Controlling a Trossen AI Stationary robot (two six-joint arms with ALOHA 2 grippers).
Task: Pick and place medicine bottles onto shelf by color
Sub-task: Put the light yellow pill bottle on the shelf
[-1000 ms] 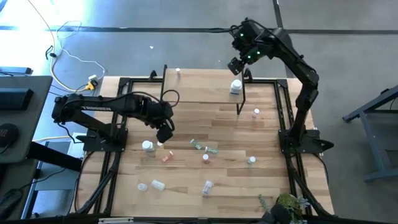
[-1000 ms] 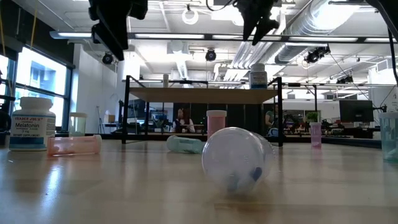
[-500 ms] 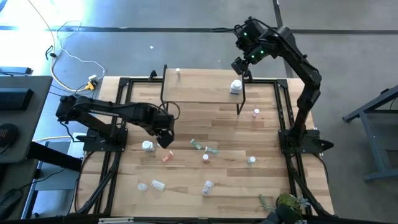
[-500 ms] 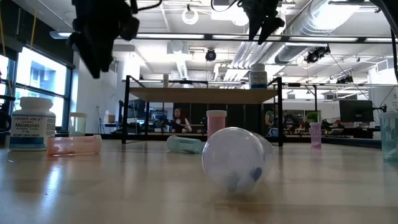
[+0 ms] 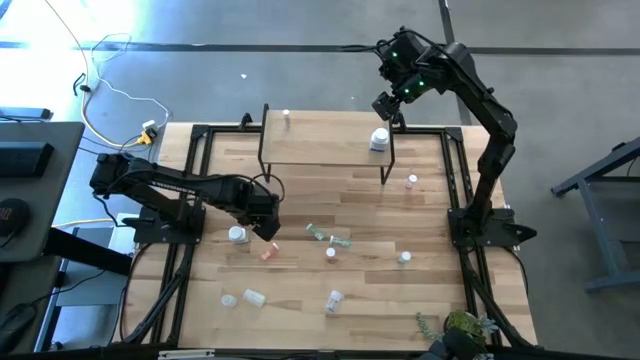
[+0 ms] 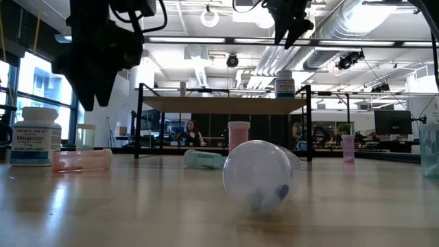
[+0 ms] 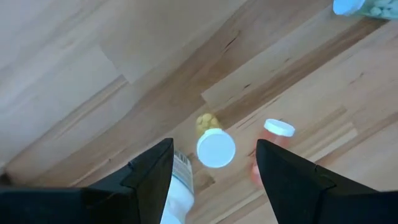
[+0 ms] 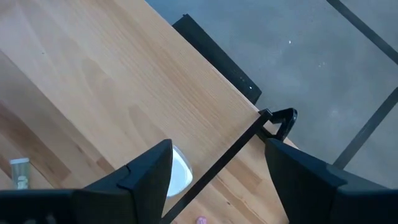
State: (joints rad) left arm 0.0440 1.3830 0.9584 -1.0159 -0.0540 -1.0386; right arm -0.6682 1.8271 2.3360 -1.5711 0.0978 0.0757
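yellow bottle (image 7: pixel 213 144) upright on my desk (image 5: pixel 370 210), between white bottle (image 7: pixel 181 180) and orange bottle (image 7: pixel 268 152) | left gripper (image 7: pixel 214 171) open, empty, above it | right gripper (image 8: pixel 217 168) open, empty, over shelf (image 5: pixel 325 140)

Two robot arms work one wooden table (image 5: pixel 420 215) holding one raised shelf (image 5: pixel 320 145). Two bottles stand on the shelf: a white jar (image 5: pixel 379 140) and a small bottle (image 5: pixel 286 116). About ten more bottles dot the tabletop.
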